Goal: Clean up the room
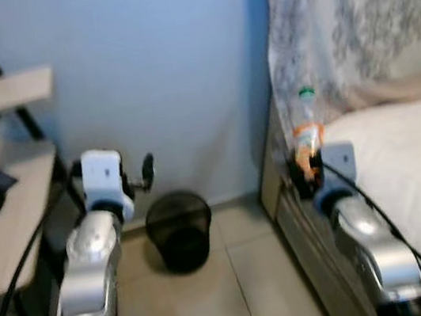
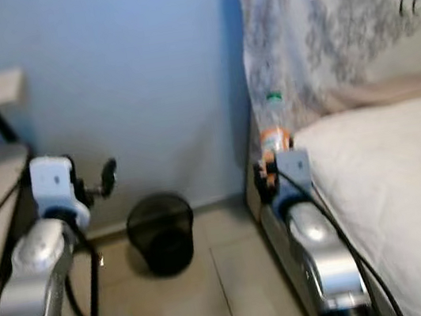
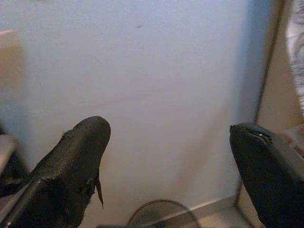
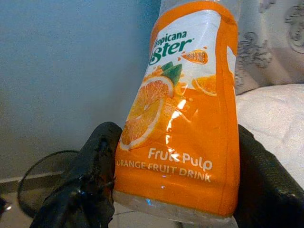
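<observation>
Likely bedroom, bed (image 1: 401,144), wastebasket (image 1: 180,231)

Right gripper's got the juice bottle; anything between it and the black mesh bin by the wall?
Nothing visible. Bare floor tile lies between the orange juice bottle in the right gripper and the wastebasket; the open left gripper hovers to the left of the bin.

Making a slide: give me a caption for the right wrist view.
Right pincer shut on an orange drink bottle, with the black wastebasket on the floor behind.
</observation>
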